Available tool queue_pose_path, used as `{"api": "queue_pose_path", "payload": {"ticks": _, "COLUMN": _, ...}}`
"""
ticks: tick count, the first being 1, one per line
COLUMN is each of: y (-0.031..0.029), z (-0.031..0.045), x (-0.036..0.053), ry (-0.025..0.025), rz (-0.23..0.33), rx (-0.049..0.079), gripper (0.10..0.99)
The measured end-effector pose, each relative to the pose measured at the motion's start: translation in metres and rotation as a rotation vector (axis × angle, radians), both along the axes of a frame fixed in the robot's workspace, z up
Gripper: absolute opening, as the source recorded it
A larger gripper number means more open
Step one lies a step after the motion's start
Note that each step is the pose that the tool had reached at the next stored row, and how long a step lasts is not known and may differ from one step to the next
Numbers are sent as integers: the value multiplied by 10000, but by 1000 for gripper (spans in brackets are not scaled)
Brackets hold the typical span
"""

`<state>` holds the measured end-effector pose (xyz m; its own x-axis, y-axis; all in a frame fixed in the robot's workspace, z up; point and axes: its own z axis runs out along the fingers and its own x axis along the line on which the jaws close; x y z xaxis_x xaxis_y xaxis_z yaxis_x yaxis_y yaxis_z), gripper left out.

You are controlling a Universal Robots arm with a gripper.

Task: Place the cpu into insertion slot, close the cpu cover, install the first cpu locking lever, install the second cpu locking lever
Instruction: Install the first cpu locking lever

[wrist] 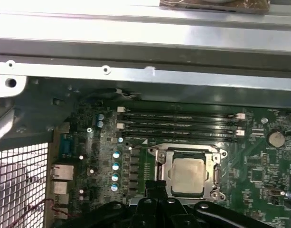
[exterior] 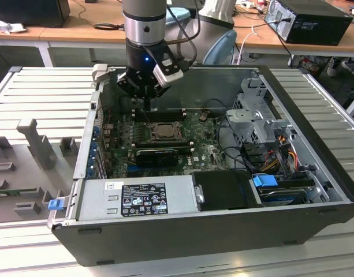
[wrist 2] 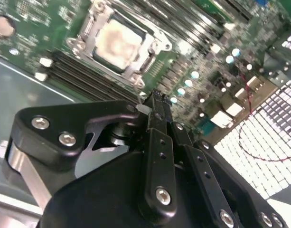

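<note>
The cpu (wrist: 188,170) lies flat in the insertion slot on the green board, its dull silver top showing through the window of the cpu cover (wrist: 185,152). The cover is down around it, and the slot itself is hidden beneath both. The second wrist view shows the same cpu (wrist 2: 117,42) inside the cover frame (wrist 2: 152,47). My gripper (wrist 2: 154,97) is shut with nothing between its fingers. In the exterior view the gripper (exterior: 146,104) hangs over the memory slots just behind the cpu (exterior: 163,132), apart from it. I cannot tell how the locking levers stand.
Long black memory slots (wrist: 181,124) run beside the socket, toward the case wall (wrist: 136,42). A black graphics card (exterior: 157,156) lies in front of the socket, then the power supply (exterior: 136,196). A drive cage (exterior: 254,115) and cables (exterior: 280,153) fill the exterior view's right.
</note>
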<state>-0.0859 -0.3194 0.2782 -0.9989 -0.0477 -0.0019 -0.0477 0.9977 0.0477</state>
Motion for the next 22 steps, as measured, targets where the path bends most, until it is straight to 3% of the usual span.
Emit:
{"api": "queue_pose_path", "payload": {"ticks": 3, "y": 0, "z": -63, "x": -135, "ry": 6, "rz": 0, "rx": -1, "gripper": 106}}
{"api": "queue_pose_path", "payload": {"ticks": 7, "y": 2, "z": -88, "x": -191, "ry": 47, "rz": 1, "rx": 1, "gripper": 106}}
{"api": "queue_pose_path", "payload": {"ticks": 9, "y": 11, "z": -136, "x": -229, "ry": 63, "rz": 1, "rx": 0, "gripper": 106}}
{"api": "queue_pose_path", "payload": {"ticks": 12, "y": 39, "z": -161, "x": -248, "ry": 65, "rz": 0, "rx": 20, "gripper": 106}}
{"api": "queue_pose_path", "payload": {"ticks": 17, "y": 194, "z": -187, "x": -263, "ry": 75, "rz": 1, "rx": 27, "gripper": 106}}
{"api": "queue_pose_path", "payload": {"ticks": 22, "y": 248, "z": -192, "x": -170, "ry": 78, "rz": 0, "rx": 26, "gripper": 106}}
